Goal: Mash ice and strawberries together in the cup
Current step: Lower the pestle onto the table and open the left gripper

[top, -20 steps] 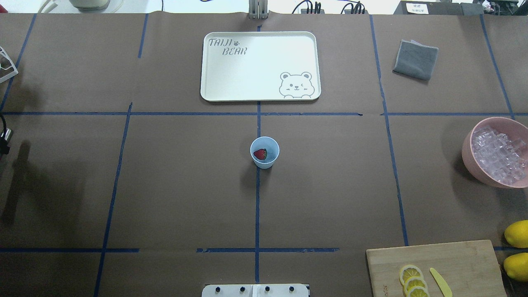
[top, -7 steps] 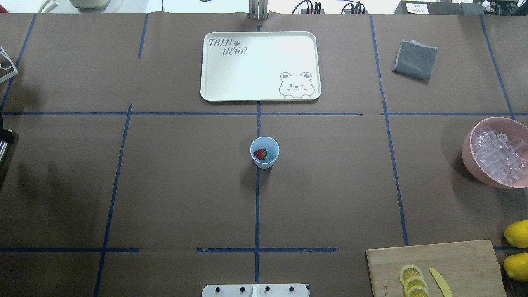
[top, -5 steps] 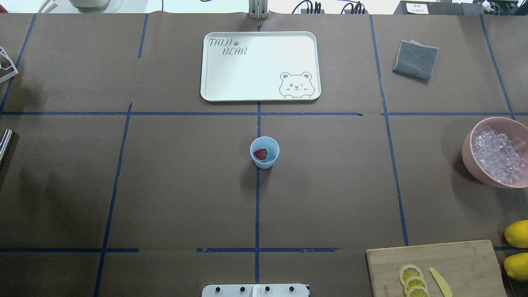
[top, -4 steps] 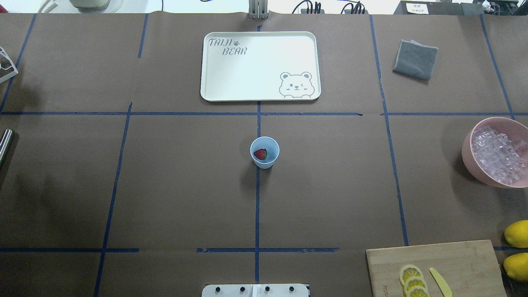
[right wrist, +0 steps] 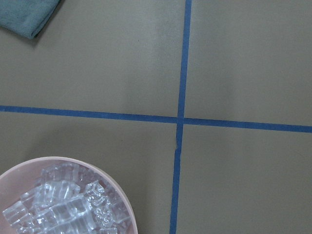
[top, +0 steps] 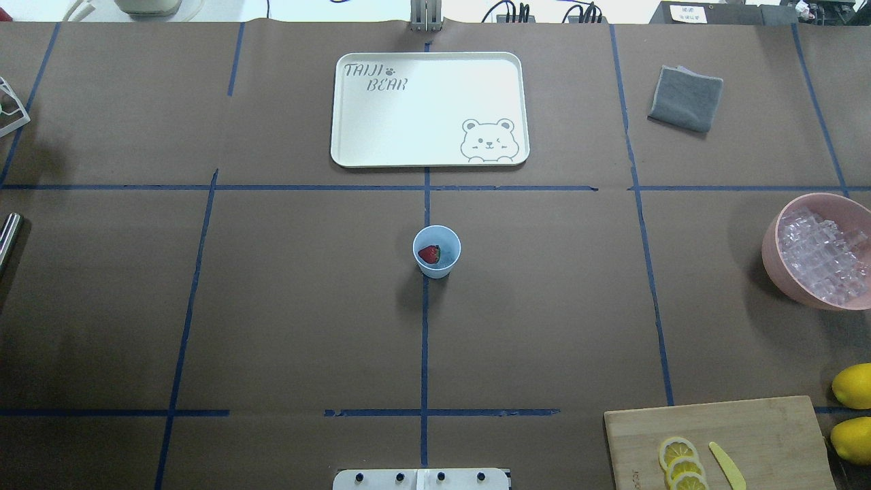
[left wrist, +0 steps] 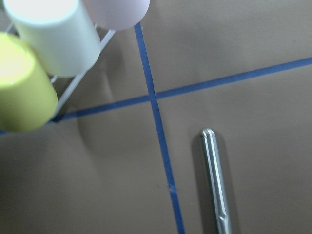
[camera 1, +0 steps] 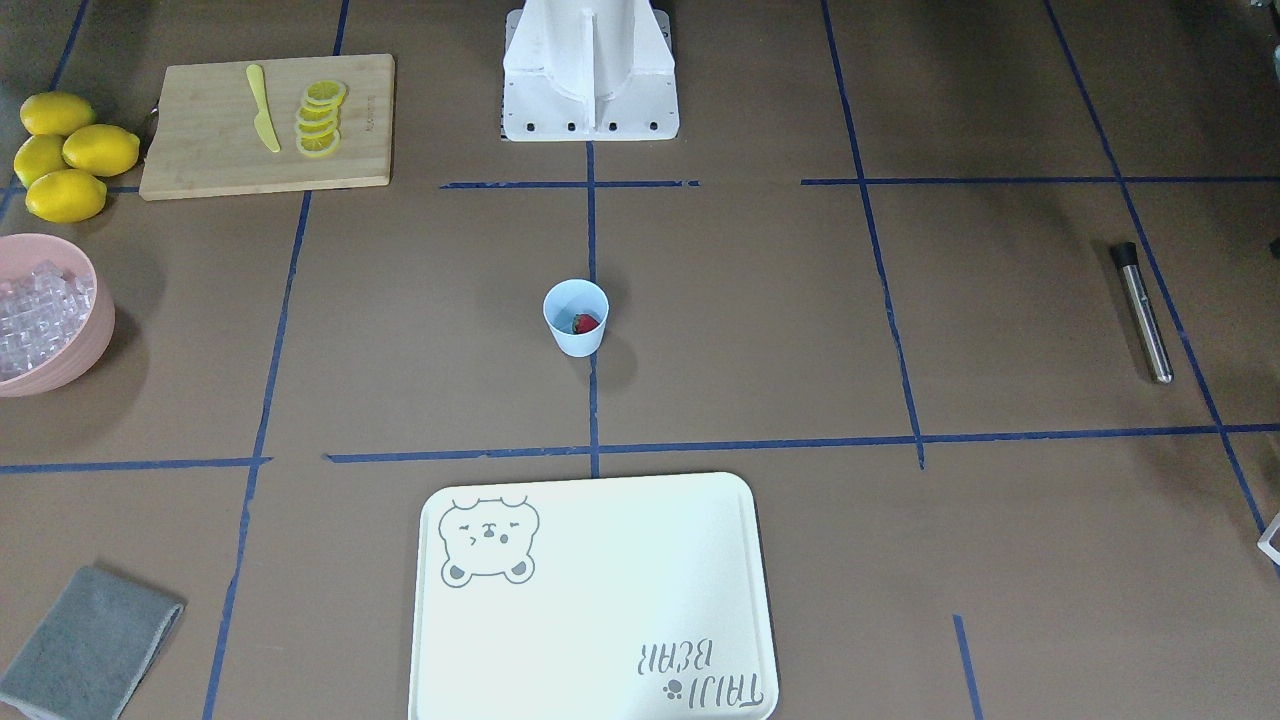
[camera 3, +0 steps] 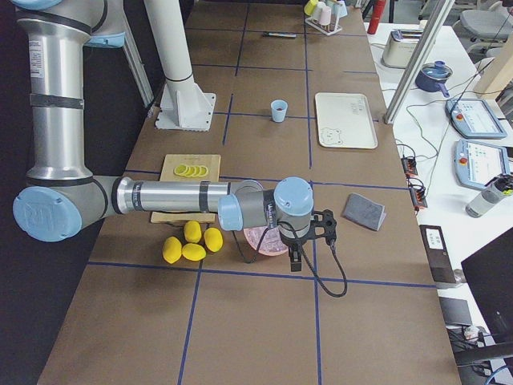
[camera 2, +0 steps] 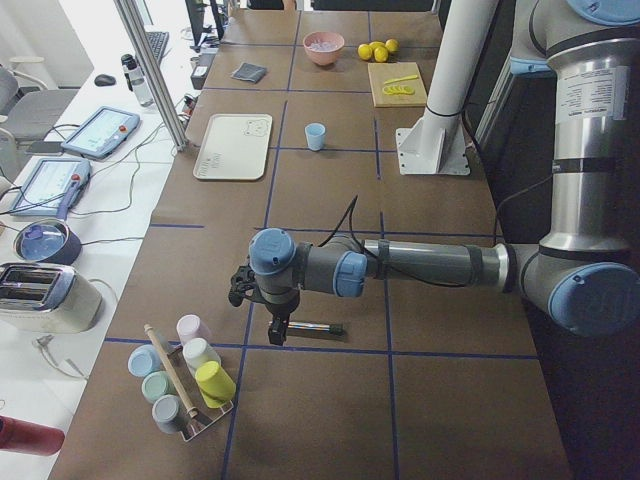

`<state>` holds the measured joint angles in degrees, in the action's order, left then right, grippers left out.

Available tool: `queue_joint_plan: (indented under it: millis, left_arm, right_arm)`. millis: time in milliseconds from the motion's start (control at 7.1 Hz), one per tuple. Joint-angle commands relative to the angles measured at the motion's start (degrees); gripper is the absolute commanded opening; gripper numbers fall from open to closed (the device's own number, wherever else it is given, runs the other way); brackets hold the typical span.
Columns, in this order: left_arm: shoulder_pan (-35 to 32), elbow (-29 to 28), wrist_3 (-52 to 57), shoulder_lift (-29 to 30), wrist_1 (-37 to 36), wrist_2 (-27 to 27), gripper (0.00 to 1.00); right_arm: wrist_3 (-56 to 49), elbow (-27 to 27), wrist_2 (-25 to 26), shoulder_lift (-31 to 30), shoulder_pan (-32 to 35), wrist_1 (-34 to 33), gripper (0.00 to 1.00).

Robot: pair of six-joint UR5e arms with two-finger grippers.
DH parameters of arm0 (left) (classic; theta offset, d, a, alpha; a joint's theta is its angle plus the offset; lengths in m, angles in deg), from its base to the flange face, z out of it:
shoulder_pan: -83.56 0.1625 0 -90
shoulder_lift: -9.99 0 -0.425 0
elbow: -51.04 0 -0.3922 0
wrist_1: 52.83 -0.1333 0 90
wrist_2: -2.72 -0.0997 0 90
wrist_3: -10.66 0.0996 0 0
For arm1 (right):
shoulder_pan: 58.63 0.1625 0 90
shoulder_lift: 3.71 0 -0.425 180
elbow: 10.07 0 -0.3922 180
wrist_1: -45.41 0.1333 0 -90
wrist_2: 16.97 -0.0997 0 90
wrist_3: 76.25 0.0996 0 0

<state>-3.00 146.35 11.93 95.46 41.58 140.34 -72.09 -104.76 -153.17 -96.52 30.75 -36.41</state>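
Observation:
The pale blue cup (top: 436,251) stands upright at the table's middle, also in the front view (camera 1: 575,318). One red strawberry (top: 429,254) lies inside it. The ice (top: 822,255) fills a pink bowl (top: 774,271) at the right edge, also in the right wrist view (right wrist: 63,204). A metal rod (camera 1: 1143,312) lies on the table at the robot's far left. My left gripper (camera 2: 277,333) hovers over the rod's end. My right gripper (camera 3: 296,258) hangs beside the bowl. Whether either is open or shut I cannot tell.
A white bear tray (top: 429,109) lies beyond the cup. A grey cloth (top: 685,97) is at the far right. A cutting board (top: 721,442) holds lemon slices and a yellow knife, with whole lemons (top: 852,385) beside it. A rack of coloured cups (camera 2: 185,375) stands at the left end.
A dark part of my left gripper at the overhead view's left edge has left that view. The metal rod's end now lies there alone. The cup and strawberry have not moved.

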Motion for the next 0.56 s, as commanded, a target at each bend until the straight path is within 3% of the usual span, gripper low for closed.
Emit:
queue_joint_plan:
  millis: [0,423]
  left_arm:
    - [-2.5,-0.1,0.0,-1.8,-0.5,0.8,1.00]
    - [-4.3,-0.2,-0.3,-1.7,-0.4,-3.7,1.00]
  right_arm:
    - [0.0,0.5,0.1,0.1,0.0,0.1,0.99]
    - [0.0,0.8,0.5,0.1,0.0,0.2,0.99]
